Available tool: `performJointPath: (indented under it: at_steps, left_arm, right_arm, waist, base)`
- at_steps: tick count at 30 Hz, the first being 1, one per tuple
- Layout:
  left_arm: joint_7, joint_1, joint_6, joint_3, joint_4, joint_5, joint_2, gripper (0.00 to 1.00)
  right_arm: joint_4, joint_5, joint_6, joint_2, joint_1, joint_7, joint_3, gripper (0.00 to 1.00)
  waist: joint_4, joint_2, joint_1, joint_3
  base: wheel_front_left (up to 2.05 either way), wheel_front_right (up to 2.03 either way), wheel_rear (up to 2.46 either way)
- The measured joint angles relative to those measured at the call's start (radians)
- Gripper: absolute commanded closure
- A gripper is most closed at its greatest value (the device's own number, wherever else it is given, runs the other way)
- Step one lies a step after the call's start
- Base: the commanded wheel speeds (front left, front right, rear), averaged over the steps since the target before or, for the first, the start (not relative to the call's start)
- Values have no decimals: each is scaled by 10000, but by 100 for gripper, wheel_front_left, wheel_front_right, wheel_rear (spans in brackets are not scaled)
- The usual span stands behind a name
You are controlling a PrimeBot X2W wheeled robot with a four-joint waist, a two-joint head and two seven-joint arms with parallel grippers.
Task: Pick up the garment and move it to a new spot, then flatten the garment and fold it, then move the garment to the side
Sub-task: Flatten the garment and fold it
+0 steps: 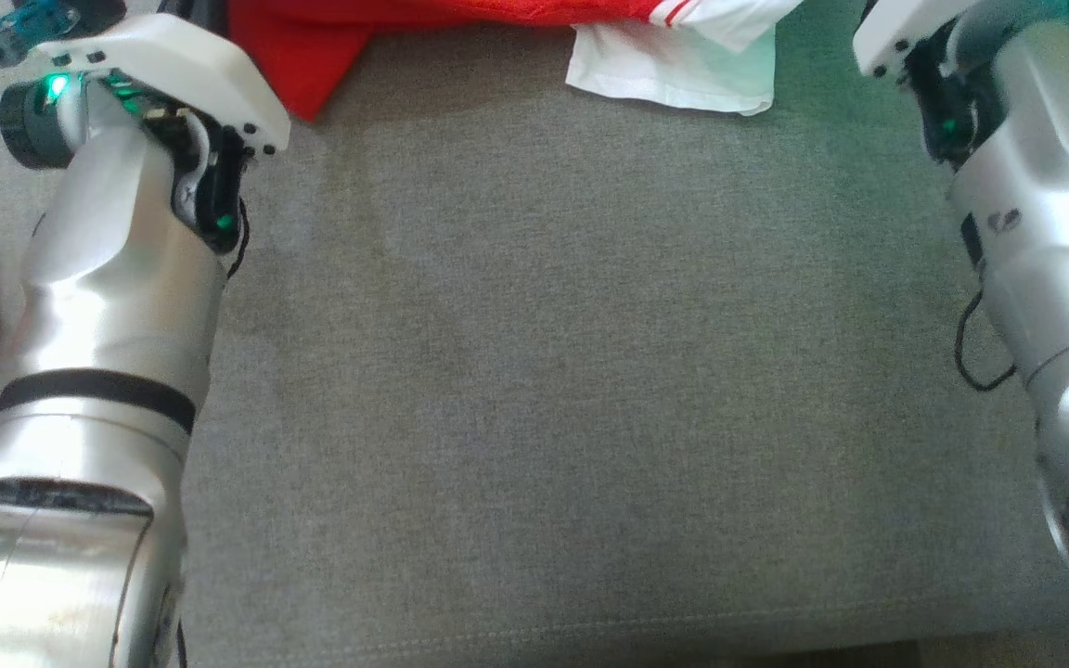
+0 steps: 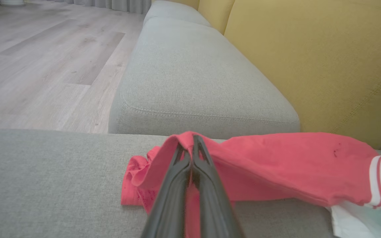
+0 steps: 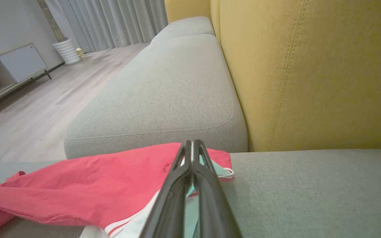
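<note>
Two pinch grips noted: left gripper (image 2: pixel 188 142) clamps a raised red fold of the garment (image 2: pixel 276 165); right gripper (image 3: pixel 192 147) clamps its edge. From the head view, it lies stretched at twelve o'clock on the grey seat cushion (image 1: pixel 590 371).

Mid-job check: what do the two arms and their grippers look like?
Both arms are glossy silver cylinders with white wrist housings. The left arm has a black band, green lights and a black cable; the right arm has a looping black cable. The left gripper and right gripper have long, dark fingers.
</note>
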Motion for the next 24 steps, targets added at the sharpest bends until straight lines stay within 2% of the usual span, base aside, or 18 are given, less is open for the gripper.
performJointPath:
  at_steps: [6,13,18,19,24]
  left_arm:
    - [0,732,-173,378,-151,-253,-21,100]
    - [0,3641,-299,863,-2230,-240,2,100]
    - [4,6056,-382,1221,-4182,-169,15,100]
    - [4,6978,-378,1377,-5001,-84,44,100]
    - [10,9226,-100,1434,-7060,12,90,100]
  right_arm:
    - [-395,1124,0,-23,1122,-443,447,100]
    - [-1910,2600,0,-671,4388,-1049,715,100]
    - [-3490,3267,0,-986,6997,-1020,654,100]
    - [-4303,3273,0,-1135,8052,-874,541,100]
    - [-6822,2917,0,-1269,10514,-13,-617,100]
  waist:
    - [-15,0,1,-109]
    - [30,0,-1,-746]
    - [77,0,-1,-1382]
    - [77,0,-1,-1647]
    - [66,0,-1,-2277]
  base:
    - [0,0,0]
    - [0,0,0]
    - [0,0,0]
    - [0,0,0]
    - [0,0,0]
